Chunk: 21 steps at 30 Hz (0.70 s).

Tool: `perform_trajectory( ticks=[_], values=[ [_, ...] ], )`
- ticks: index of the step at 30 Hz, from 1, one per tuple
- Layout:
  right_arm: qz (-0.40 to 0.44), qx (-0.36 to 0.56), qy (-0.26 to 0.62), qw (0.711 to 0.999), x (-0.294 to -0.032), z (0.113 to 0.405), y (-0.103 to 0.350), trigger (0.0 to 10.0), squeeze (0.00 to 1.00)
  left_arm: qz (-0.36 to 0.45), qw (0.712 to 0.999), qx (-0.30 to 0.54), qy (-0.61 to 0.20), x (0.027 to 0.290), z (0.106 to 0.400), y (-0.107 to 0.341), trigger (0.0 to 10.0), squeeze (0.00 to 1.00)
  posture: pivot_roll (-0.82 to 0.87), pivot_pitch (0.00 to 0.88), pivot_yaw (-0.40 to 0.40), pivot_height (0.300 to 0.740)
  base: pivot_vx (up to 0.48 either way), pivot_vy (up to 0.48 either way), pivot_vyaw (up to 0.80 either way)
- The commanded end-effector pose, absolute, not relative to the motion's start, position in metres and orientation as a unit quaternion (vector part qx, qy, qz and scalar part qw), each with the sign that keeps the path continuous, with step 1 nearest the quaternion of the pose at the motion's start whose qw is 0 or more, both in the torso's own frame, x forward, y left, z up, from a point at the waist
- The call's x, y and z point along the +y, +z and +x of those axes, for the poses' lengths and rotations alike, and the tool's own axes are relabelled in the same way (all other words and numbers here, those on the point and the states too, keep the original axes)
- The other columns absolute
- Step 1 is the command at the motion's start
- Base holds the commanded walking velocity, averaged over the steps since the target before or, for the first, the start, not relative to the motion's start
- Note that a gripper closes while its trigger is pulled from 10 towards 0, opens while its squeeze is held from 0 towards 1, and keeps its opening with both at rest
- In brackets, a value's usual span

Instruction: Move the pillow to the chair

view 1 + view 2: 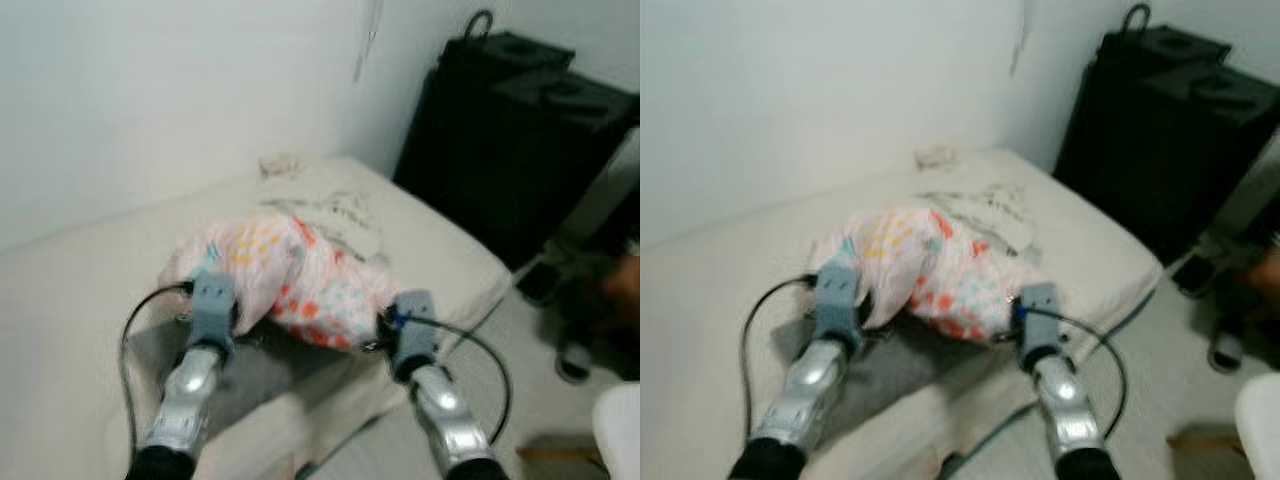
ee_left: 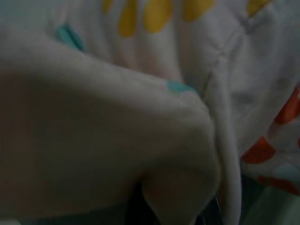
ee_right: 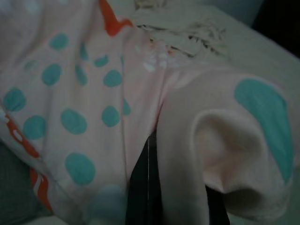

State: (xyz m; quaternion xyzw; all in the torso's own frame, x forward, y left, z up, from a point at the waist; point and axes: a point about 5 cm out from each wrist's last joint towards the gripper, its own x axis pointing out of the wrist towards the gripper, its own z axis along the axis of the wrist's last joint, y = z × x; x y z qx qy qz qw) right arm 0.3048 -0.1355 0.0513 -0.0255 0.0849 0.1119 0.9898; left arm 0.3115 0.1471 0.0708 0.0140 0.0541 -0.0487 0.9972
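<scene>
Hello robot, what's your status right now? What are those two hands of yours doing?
Left hand and right hand holding opposite ends of the polka-dot pillow. Pillow held up above the bed, over a grey cloth. Finger state unclear under fabric.

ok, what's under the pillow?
A grey blanket on the bed shows beneath the pillow. Both grippers hold it at its sides, left, right; their fingers are covered by fabric.

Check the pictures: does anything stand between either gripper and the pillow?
Nothing visible does. The left gripper and right gripper both hold the pillow up above the bed, one on each side.
</scene>
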Motion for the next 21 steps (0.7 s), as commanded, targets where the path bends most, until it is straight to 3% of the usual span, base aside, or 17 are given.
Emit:
perform_trajectory(
  ticks=[1, 21],
  values=[
    [-0.031, 0.090, 0.125, 0.988, -0.1342, 0.3024, 0.0483, 10.0, 0.00, 0.008, 0.996, 0.053, -0.077, 0.1326, 0.3117, 0.0715, 10.0, 0.00, -0.02, 0.063, -0.027, 0.740, 0.000, 0.000, -0.80],
    [-0.038, 0.090, 0.139, 0.985, -0.1324, 0.3078, 0.0519, 10.0, 0.00, 0.019, 0.996, 0.057, -0.064, 0.1371, 0.3103, 0.0693, 10.0, 0.00, -0.02, 0.073, -0.060, 0.740, 0.000, 0.000, -0.80]
  ],
)
